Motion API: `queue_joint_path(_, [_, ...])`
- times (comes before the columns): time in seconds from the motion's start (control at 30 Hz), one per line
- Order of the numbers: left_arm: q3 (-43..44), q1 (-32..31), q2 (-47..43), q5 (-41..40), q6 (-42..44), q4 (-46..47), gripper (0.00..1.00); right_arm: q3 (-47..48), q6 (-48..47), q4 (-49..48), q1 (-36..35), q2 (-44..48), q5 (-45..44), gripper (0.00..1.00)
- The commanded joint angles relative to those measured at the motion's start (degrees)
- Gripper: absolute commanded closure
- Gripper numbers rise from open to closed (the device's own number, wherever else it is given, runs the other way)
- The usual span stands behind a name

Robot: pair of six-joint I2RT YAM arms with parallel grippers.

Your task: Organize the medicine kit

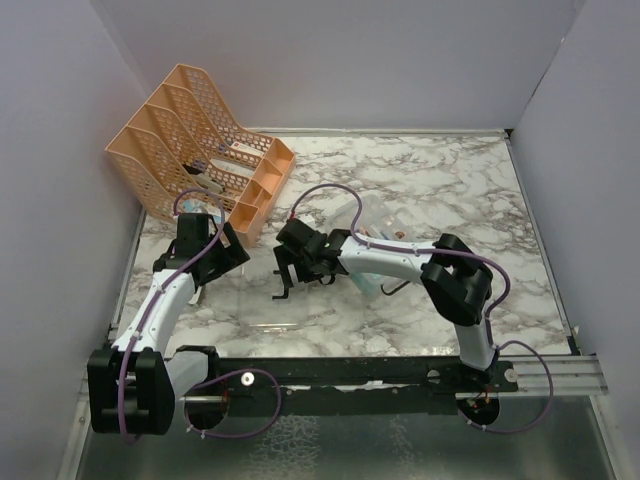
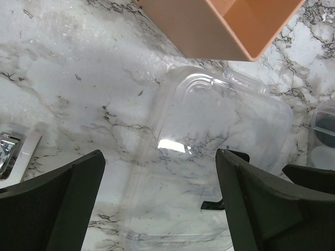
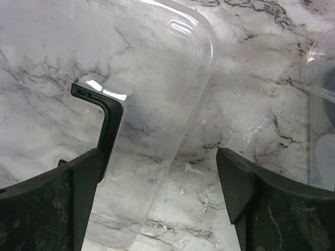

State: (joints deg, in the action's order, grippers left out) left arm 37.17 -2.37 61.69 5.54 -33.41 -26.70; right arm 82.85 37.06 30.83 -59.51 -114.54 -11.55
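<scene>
The medicine kit lid (image 2: 220,130), thin clear plastic, lies flat on the marble table (image 2: 63,78) near the peach rack (image 2: 209,26). It looks light, slick and slightly bendy, so its black handle (image 3: 107,123) seems the surest hold. The left gripper (image 2: 159,154) hangs wide open above it; the right gripper (image 3: 158,152) gapes too, with the handle just beside one finger

Our fixed camera sits above and behind the arms (image 1: 395,262) and looks down on the whole table (image 1: 430,180) from far away. Each wrist camera looks almost straight down from close, between its own fingers (image 2: 52,204). Both wrist views share one clear lid (image 2: 209,136). The left one also catches the rack (image 2: 199,26).
</scene>
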Motion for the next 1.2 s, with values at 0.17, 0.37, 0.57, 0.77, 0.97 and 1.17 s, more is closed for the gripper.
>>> queue_joint_path(0.17, [1.48,-0.36,-0.61,-1.16,1.00,-0.62,0.10,3.66,11.93,4.66,-0.06,0.16,-0.35,0.09])
queue_joint_path(0.37, [1.26,-0.36,-0.72,-0.78,0.80,-0.48,0.10,6.63,15.19,7.20,-0.23,-3.61,1.84,0.30])
queue_joint_path(0.57, [1.24,-0.44,-0.62,-0.62,0.63,-0.39,0.10,8.35,15.80,9.00,-1.02,-6.51,0.75,0.32])
queue_joint_path(0.77, [1.25,-0.44,-0.60,-0.61,0.63,-0.31,0.10,9.96,15.29,11.37,-1.35,-8.42,-1.17,0.41])
queue_joint_path(0.97, [1.18,-0.44,-0.61,-0.57,0.54,-0.26,0.10,9.73,14.32,10.81,-1.38,-8.37,-0.71,0.50])
queue_joint_path(1.17, [1.28,-0.44,-0.39,-0.60,0.45,-0.21,0.10,8.95,11.66,9.03,-1.33,-4.29,-1.89,0.52])
